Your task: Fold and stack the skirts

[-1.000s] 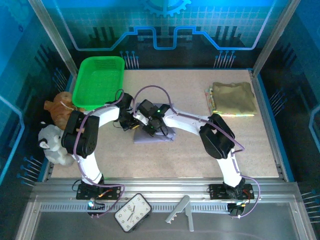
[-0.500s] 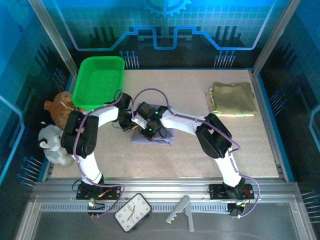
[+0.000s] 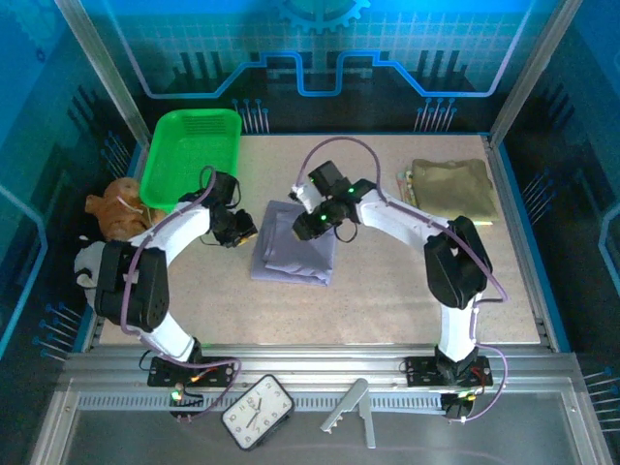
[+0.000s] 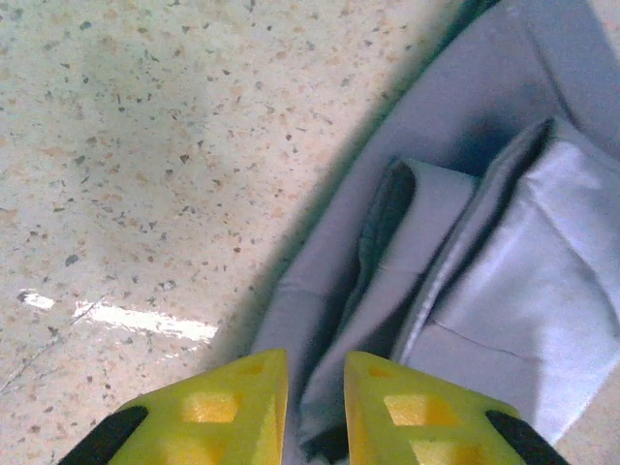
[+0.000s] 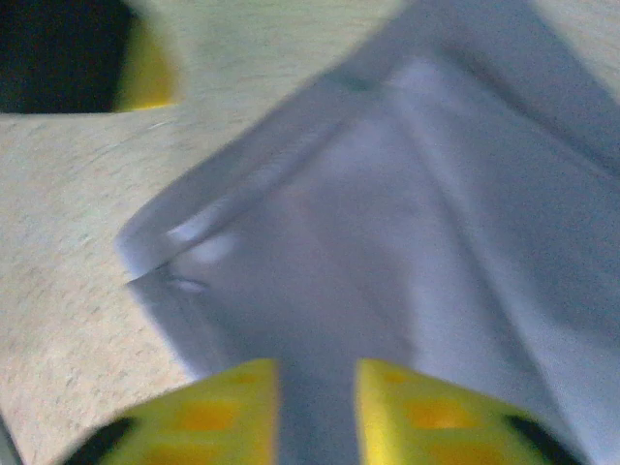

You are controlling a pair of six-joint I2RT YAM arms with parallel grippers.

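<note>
Now: a grey-lavender skirt lies folded into a flat rectangle on the speckled table, just toward 9 o'clock of centre.
Left gripper: at the skirt's 9 o'clock edge, low over the tabletop; the wrist camera shows the yellow fingers parted a crack, with nothing visibly pinched between them.
Right gripper: over the skirt's middle, a little toward 12 o'clock; jaws likewise slightly apart above the cloth, gripping nothing, though that wrist view is blurred.
Stack: an olive-khaki skirt tops a neat pile at 2 o'clock, well apart, with a printed edge peeking out beneath it.
Off duty: green plastic basket at 10 o'clock; brown plush toy at 9 o'clock, off the table.
Risk, fold: layers at the 9 o'clock edge gape and pucker; they look likely to spring open if a fingertip snags them.
Risk, transfer: a pinch that catches one layer alone would probably let the rest unfold on the way to the pile.
Risk, landing: a crooked drop could shove the stack askew.
</note>
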